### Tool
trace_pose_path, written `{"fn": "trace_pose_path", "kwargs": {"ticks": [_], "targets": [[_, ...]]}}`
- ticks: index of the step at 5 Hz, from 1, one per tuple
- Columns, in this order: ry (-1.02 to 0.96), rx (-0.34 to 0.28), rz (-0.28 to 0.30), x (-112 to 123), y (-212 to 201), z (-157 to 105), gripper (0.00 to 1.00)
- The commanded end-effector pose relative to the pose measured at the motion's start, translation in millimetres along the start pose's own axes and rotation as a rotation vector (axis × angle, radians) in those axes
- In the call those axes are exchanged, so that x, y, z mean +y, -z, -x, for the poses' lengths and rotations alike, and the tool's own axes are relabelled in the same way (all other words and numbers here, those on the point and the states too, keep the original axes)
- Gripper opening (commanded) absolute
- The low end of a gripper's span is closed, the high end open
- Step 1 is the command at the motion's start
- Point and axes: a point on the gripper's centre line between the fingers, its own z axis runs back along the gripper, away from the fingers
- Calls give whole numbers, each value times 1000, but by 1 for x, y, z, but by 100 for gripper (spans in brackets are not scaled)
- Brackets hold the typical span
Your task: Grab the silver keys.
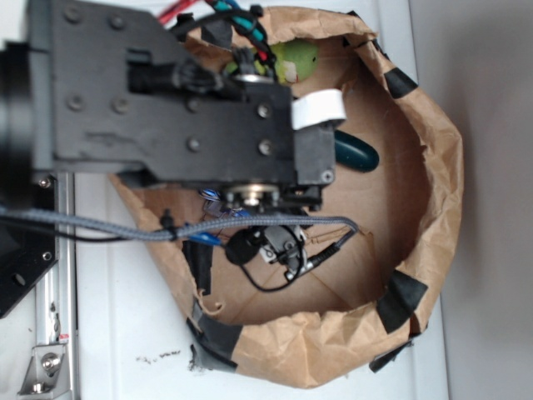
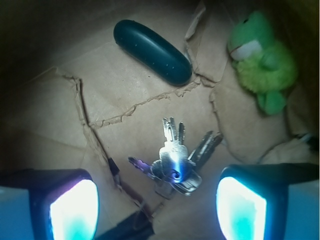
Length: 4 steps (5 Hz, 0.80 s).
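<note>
Exterior view, left to right: the black arm housing (image 1: pixel 166 92) fills the upper left and reaches over a brown paper bag (image 1: pixel 433 158) with a rolled rim, patched with black tape (image 1: pixel 401 298). A grey braided cable (image 1: pixel 250 222) crosses beneath the arm. A white label (image 1: pixel 317 109) sits on the arm's end, with a green plush toy (image 1: pixel 296 60) above it and the end of a dark teal capsule (image 1: pixel 356 152) just beyond. The keys are partly hidden under the arm here.

Wrist view, left to right: the left fingertip pad (image 2: pixel 74 209) glows pale blue at the lower edge. The dark teal capsule (image 2: pixel 152 51) lies tilted on the torn paper floor (image 2: pixel 60 130), upper centre. The silver keys (image 2: pixel 175 157) lie fanned on the floor below it, apart from the capsule, between and slightly ahead of the two pads. The gripper (image 2: pixel 157 207) stands wide, holding nothing, fingers clear of the keys. The right pad (image 2: pixel 241 206) follows. The green plush toy (image 2: pixel 262 57) rests in the upper right corner.
</note>
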Motion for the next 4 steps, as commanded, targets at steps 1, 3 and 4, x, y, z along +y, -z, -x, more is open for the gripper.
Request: {"fn": "trace_pose_path", "kwargs": {"ticks": [1, 3, 4], "targets": [[-121, -54, 23, -2, -2, -3, 100], [-182, -28, 37, -2, 5, -4, 100], [-165, -26, 28, -6, 10, -7, 100]]}}
